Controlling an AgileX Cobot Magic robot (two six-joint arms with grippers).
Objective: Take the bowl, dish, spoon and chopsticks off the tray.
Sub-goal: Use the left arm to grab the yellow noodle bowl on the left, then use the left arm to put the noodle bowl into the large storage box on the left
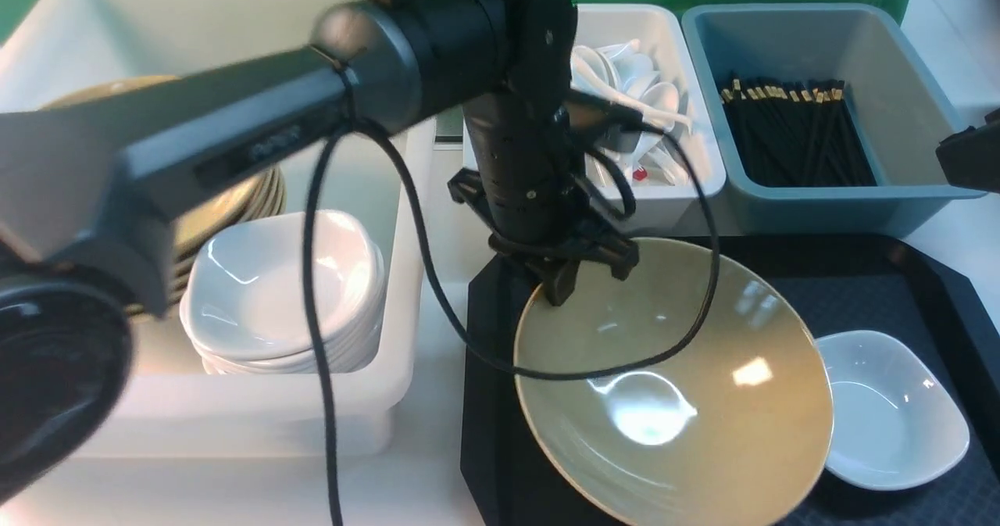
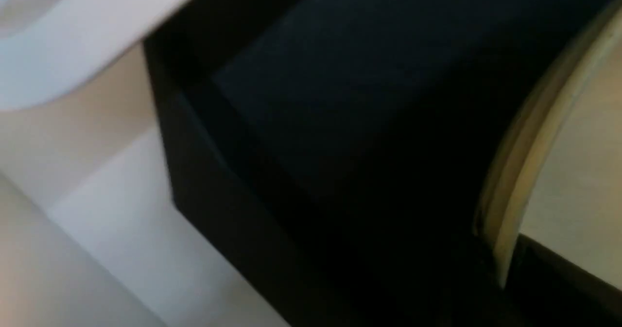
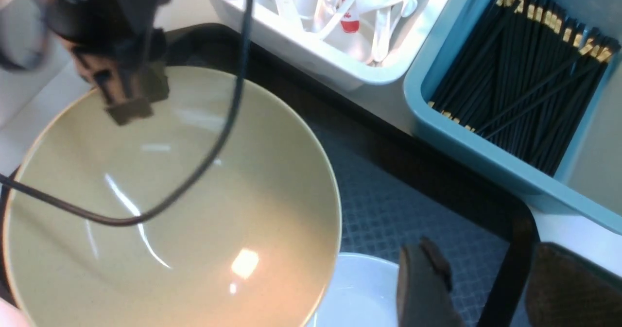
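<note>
Bowl [image 1: 680,424] is on the tray [image 1: 851,276], its far-left rim between your left fingers [image 1: 564,284]; they're closed on that rim. Dish [image 1: 891,409] sits just beside the bowl's right side, also on the tray; your right fingers [image 3: 466,288] stand apart, nothing between them, high up by the blue bin.

Step in hand looks like taking the bowl off; you have one edge of a wide, slick piece, so expect it to sag or twist; lift slowly, let the near side come free of the tray, keep the pinch firm; go up and left first so it doesn't drag the dish; clear the tray rim and the white tub [image 1: 402,315] wall before crossing; tan bowls [image 1: 226,213] are stacked in there, likely the target; watch the loose cable [image 1: 594,375] hanging over the bowl; keep the right arm out of the way.
</note>
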